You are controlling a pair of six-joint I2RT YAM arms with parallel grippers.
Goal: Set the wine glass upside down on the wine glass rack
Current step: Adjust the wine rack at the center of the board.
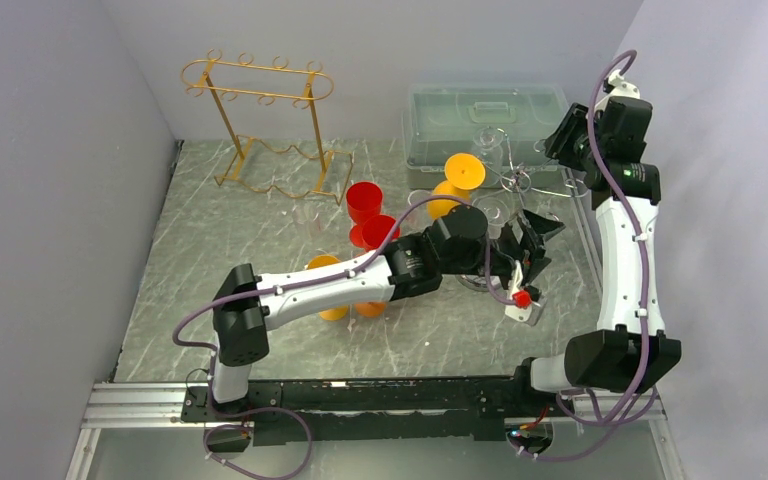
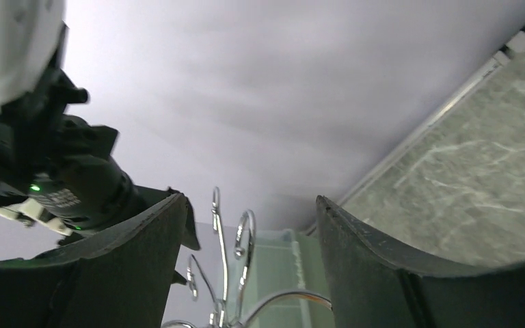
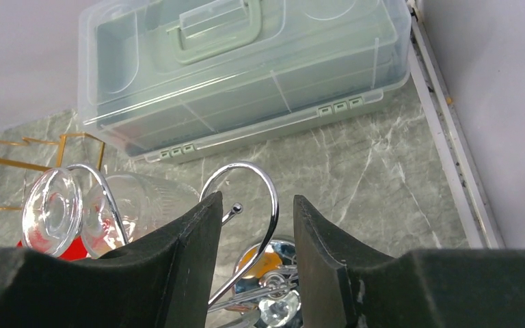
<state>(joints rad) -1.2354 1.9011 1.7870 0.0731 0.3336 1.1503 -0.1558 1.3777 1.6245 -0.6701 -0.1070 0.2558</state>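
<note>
A grey marbled table (image 1: 210,250) sits boxed in by pale lilac walls, with a gold wire stand (image 1: 260,110) at the back left and a clear lidded plastic box (image 3: 246,61) at the back right. The clear ribbed wine glass (image 3: 143,201) hangs tilted on a hook of the chrome wire rack (image 1: 520,182), foot uppermost, just left of the right claw (image 3: 258,205), whose fingers stand partly apart over a chrome loop and pinch nothing. The left claw (image 2: 251,205) is spread wide beside the rack's hooks, with red plastic cups (image 1: 365,200) and orange plastic cups (image 1: 465,170) crowding the table nearby.
</note>
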